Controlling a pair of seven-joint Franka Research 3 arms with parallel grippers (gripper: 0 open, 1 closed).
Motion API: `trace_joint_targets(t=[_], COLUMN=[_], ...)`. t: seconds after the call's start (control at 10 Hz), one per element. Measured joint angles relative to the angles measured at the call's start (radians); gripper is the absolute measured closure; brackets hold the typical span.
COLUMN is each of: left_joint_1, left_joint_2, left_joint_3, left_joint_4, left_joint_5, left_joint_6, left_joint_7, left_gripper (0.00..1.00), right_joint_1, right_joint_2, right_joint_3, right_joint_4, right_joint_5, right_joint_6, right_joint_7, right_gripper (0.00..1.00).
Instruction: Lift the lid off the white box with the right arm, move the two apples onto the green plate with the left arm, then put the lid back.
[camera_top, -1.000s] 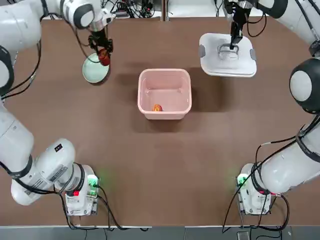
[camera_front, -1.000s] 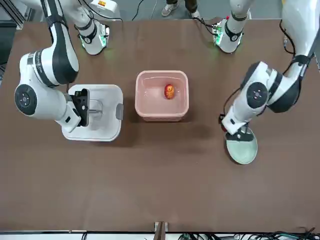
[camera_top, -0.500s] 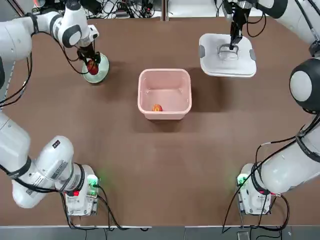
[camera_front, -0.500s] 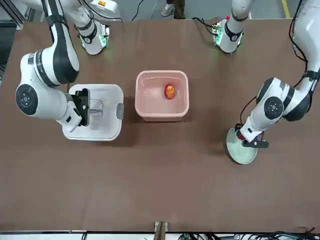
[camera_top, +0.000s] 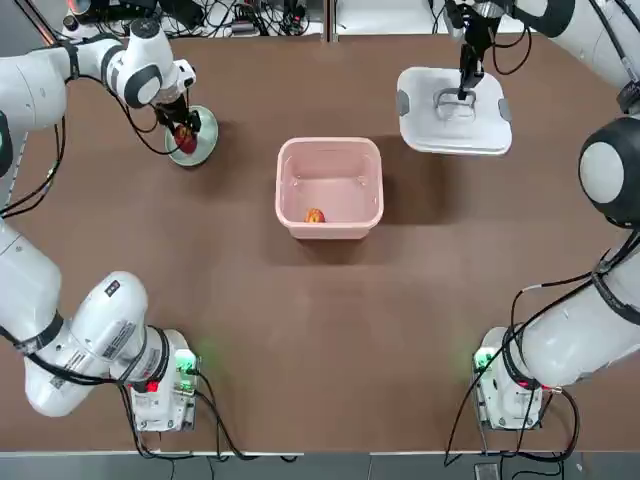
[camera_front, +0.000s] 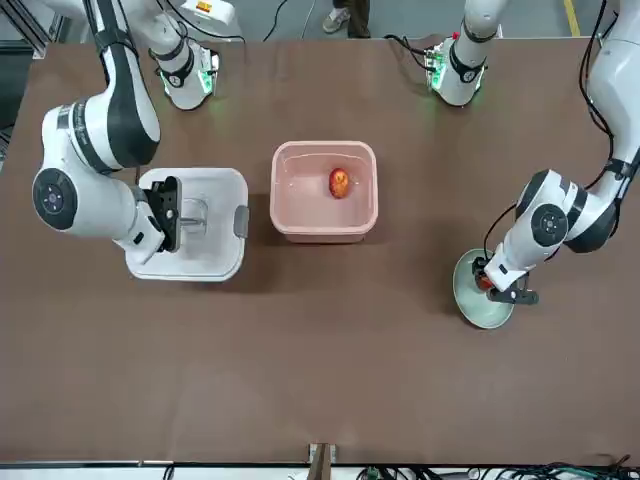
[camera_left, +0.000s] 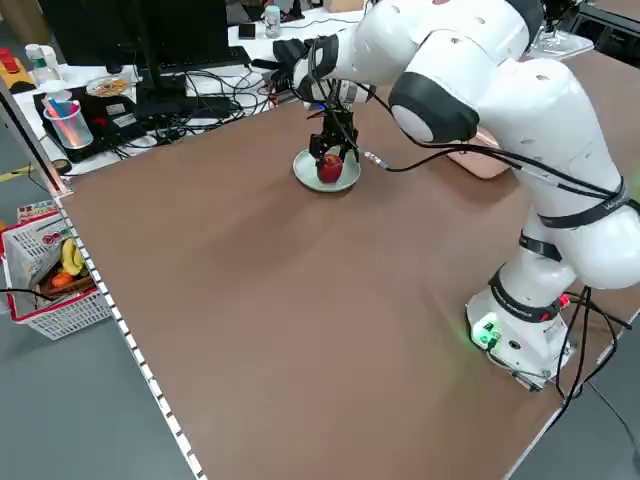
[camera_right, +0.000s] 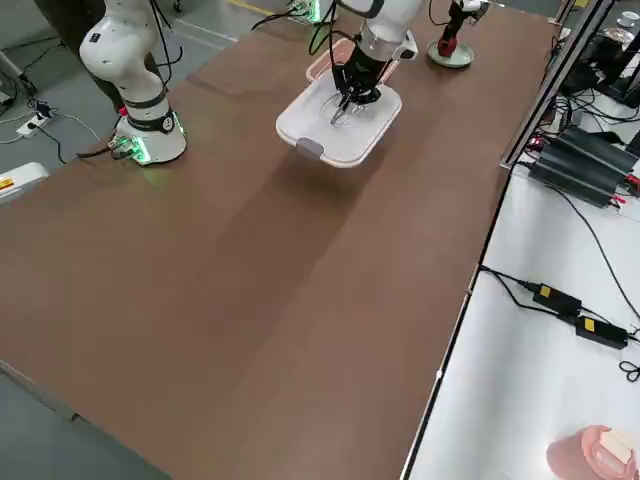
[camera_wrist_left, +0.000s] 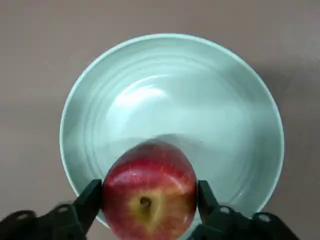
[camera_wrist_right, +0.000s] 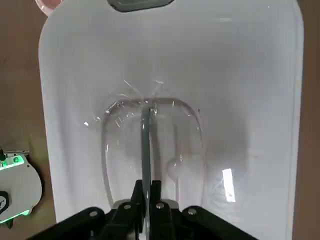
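My left gripper (camera_top: 183, 133) is at the far left of the table, opening around a red apple (camera_wrist_left: 149, 197). It is letting go of the apple low over the near rim of the green plate (camera_wrist_left: 170, 100), and its fingers (camera_wrist_left: 90, 197) are still at the apple's sides. The second apple (camera_top: 315, 215) lies inside the open pale pink box (camera_top: 330, 150) at the table's middle. At the far right, my right gripper (camera_top: 463, 95) is shut on the central handle (camera_wrist_right: 150, 107) of the white lid (camera_top: 480, 125), which is held level, well above the table beside the box.
Both arm bases with green lights (camera_top: 185, 362) (camera_top: 487, 360) stand at the near edge. Cables and desk clutter (camera_left: 150, 95) lie beyond the far left edge. A white basket with a red rim (camera_left: 50, 280) sits on the floor there.
My left gripper has carried the apple from above the plate's right edge down to the plate. The right gripper and the lid have stayed still.
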Motion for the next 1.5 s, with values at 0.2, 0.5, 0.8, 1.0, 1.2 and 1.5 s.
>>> trace_joint_targets(t=[0.2, 0.5, 0.8, 1.0, 1.2, 1.5], left_joint_1=[0.004, 0.027, -0.1, -0.305, -0.437, -0.604], left_joint_2=[-0.006, -0.023, -0.036, -0.035, -0.036, -0.025], left_joint_3=[-0.037, -0.264, -0.409, -0.403, -0.388, -0.296], left_joint_4=[0.009, 0.076, 0.079, 0.117, 0.13, 0.096], left_joint_5=[0.0, -0.127, -0.192, -0.199, -0.223, -0.235], left_joint_6=[-0.021, -0.282, -0.326, -0.326, -0.328, -0.245], left_joint_7=[0.001, -0.039, -0.307, -0.518, -0.645, -0.789], left_gripper=[0.0, 0.01, 0.01, 0.01, 0.02, 0.05], right_joint_1=[0.0, 0.0, 0.0, -0.003, -0.007, -0.027], right_joint_2=[0.0, 0.0, 0.0, 0.0, 0.0, 0.0], right_joint_3=[0.0, 0.001, 0.001, -0.001, -0.002, -0.006], right_joint_4=[0.0, 0.0, 0.0, 0.0, 0.0, 0.0], right_joint_5=[0.002, 0.004, 0.004, 0.004, 0.004, 0.004], right_joint_6=[0.0, -0.001, -0.002, -0.008, -0.011, -0.013], right_joint_7=[0.011, 0.019, 0.026, 0.028, 0.029, 0.028], right_gripper=[0.93, 0.93, 0.93, 0.93, 0.93, 0.93])
